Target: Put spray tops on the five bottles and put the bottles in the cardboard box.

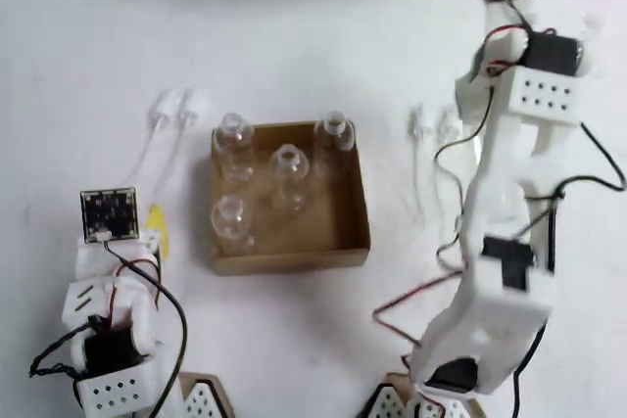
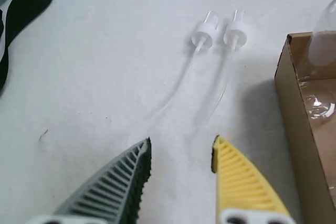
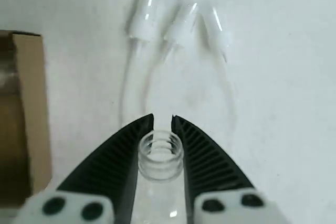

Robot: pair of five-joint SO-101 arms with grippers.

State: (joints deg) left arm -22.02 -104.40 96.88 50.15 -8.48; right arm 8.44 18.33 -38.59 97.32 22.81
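The right pincer (image 3: 163,120) pinches the neck of 1 clear bottle (image 3: 160,157) that has no top on it. Just ahead of it, 3 spray tops (image 3: 178,27) lie side by side on the white counter (image 3: 283,103). The left pincer (image 2: 181,142) is spread wide with nothing in it. 2 more spray tops (image 2: 203,32) lie in front of it, near the cardboard box (image 1: 294,259). 4 bottles (image 1: 289,168) stand inside the box, all with no tops.
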